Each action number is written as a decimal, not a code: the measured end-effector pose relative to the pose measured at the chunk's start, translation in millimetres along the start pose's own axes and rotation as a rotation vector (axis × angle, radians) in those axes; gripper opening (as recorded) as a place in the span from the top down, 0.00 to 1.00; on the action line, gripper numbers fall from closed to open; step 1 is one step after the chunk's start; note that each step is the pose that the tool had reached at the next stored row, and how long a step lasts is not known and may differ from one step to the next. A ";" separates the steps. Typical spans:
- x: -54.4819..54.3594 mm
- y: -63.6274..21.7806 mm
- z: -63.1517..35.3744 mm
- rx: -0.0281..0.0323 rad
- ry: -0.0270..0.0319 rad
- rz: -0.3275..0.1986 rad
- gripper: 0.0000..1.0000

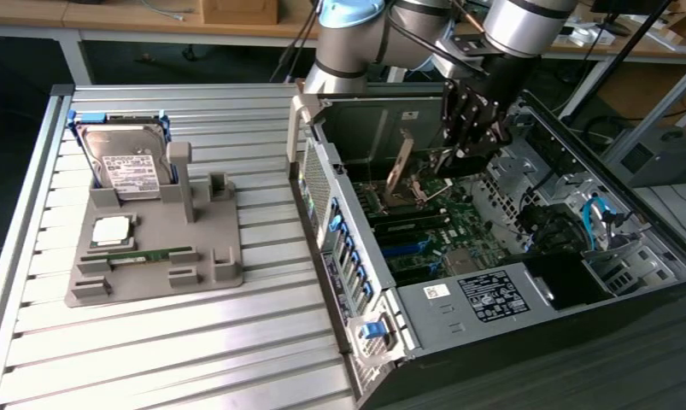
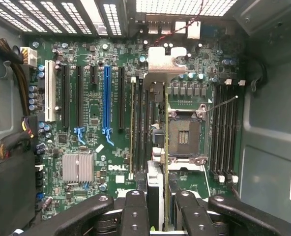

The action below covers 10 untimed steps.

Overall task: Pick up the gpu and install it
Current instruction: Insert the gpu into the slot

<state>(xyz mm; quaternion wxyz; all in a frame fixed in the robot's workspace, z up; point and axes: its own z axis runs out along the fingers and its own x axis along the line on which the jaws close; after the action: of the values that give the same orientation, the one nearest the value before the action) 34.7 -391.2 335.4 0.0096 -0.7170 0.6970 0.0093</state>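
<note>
Gpu (image 2: 157,147) is pinched edge-on in the claw (image 2: 160,202). One finger (image 2: 135,211) is on each side of the thin dark card, so the claw stands part-way closed on it. In the wrist view the card runs away from the fingers, with its silver bracket (image 2: 166,60) at the far end, toward the perforated rear wall of the case. In the exterior view the card (image 1: 404,166) hangs upright under the claw (image 1: 468,141), inside the open computer and over the board. I cannot tell whether its lower edge touches the board.

The ribbed metal surface (image 1: 183,342) carries everything. The open computer case (image 1: 354,256) lies on it at the exterior view's right, its inside facing up, and the robot arm (image 1: 513,26) reaches down into it from above. The green motherboard (image 2: 91,113) lines the floor of the case. Seen from the wrist, the card sits between a row of long dark slots and the empty processor socket (image 2: 185,135), well apart from the blue slot (image 2: 106,101).

At the exterior view's left stands a grey parts holder (image 1: 212,265). A silver hard drive (image 1: 126,162) with a white label leans upright at its far end. A square processor chip (image 1: 111,229) lies flat nearer the middle. A narrow green memory stick (image 1: 149,254) lies just beside the chip.
</note>
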 end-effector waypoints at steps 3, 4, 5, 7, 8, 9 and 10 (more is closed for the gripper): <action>0.4 0.4 5.8 0.0000 0.0008 0.000 0.73; 0.9 0.7 7.5 0.0000 0.0008 0.000 0.73; 1.2 1.0 8.7 0.0000 0.0009 0.000 0.73; 1.3 1.1 9.4 0.0000 0.0010 0.000 0.73; 1.4 1.1 9.7 0.0000 0.0010 0.000 0.73; 1.5 1.2 9.9 -0.0001 0.0011 0.000 0.73; 1.5 1.2 10.1 0.0000 0.0011 0.000 0.73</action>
<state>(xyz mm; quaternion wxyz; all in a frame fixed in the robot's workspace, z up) 33.5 -392.4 325.2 0.0092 -0.7170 0.6970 0.0089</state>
